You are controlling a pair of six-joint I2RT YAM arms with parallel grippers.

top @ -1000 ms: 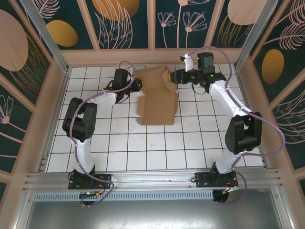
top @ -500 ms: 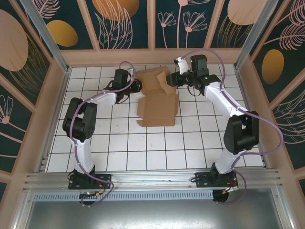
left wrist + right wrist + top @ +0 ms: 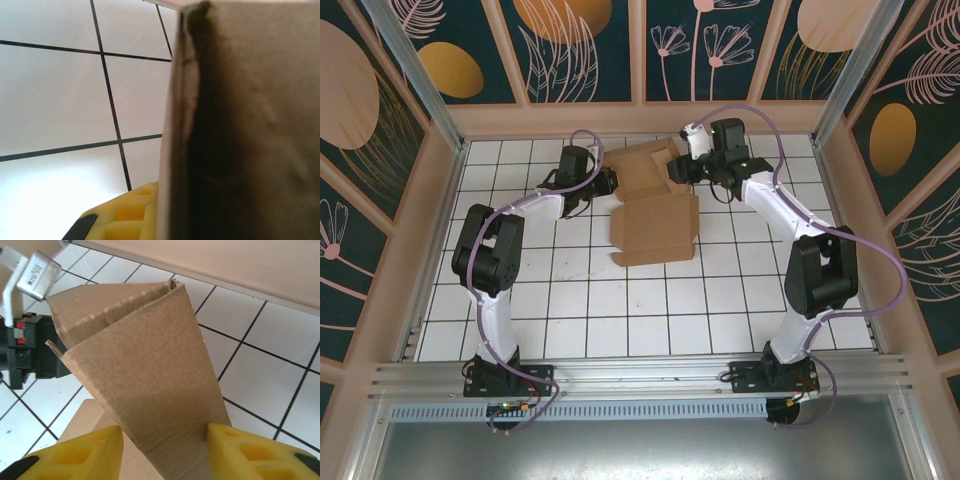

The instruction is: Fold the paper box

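Observation:
The paper box (image 3: pixel 655 215), brown die-cut cardboard, lies partly folded on the white tiles at the back centre. My left gripper (image 3: pixel 610 183) is shut on its left edge. The left wrist view has that cardboard edge (image 3: pixel 240 125) pressed against one yellow finger (image 3: pixel 125 217). My right gripper (image 3: pixel 672 172) is open at a raised flap (image 3: pixel 145 375) at the box's back right. The flap stands tilted between the two yellow fingers (image 3: pixel 75 455), which stand open. The left arm's wrist (image 3: pixel 30 350) shows beyond the flap.
A wooden back wall (image 3: pixel 640 118) runs close behind the box, with side walls at left (image 3: pixel 425 220) and right (image 3: pixel 850 200). Open tiled floor (image 3: pixel 650 310) lies between the box and the arm bases.
My right gripper has moved down and slightly left at the raised flap. The box's right side shifted a little. The left arm has stayed put.

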